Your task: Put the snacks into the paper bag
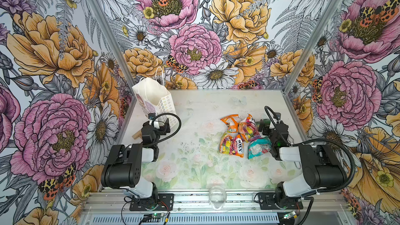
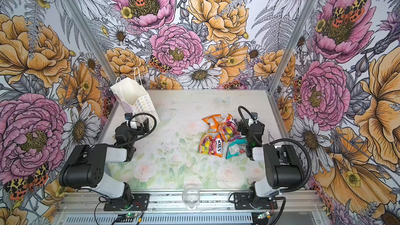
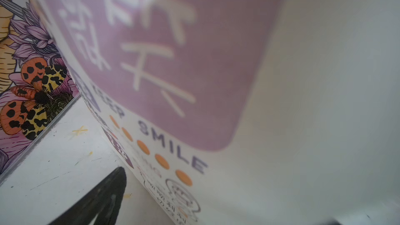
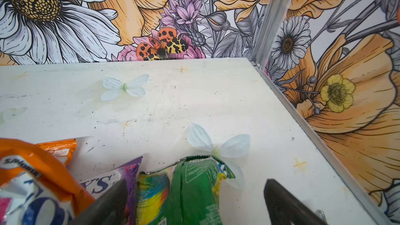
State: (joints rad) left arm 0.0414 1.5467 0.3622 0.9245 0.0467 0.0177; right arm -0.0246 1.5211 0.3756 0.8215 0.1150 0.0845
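Both top views show a pale, flower-printed table (image 1: 194,109) boxed in by bold floral wallpaper (image 1: 194,46). The paper bag (image 1: 154,98) stands open-mouthed in the far left corner of the table. It is white, leans a little, and its thin cord handles point up. The left pincer (image 1: 158,125) sits low, just in front of the bag's base, with its jaws spread wide and nothing between them. In the left wrist view the bag's printed face, a lilac panel above the word SMILE, fills almost the whole picture, and I cannot tell whether the pincer touches it. The snacks (image 1: 240,136) lie in a loose heap on the right half of the table, well apart from the bag. An orange packet (image 1: 230,123) lies farthest back, with a purple and yellow packet (image 1: 249,129) beside it. A packet lettered FOX'S (image 1: 232,146) lies nearer, and a teal packet (image 1: 258,148) is to its right. The right pincer (image 1: 265,126) is down at the heap's right side with its jaws wide. In the right wrist view a green packet (image 4: 194,191) lies between its black fingers (image 4: 287,204), which are not closed on it.
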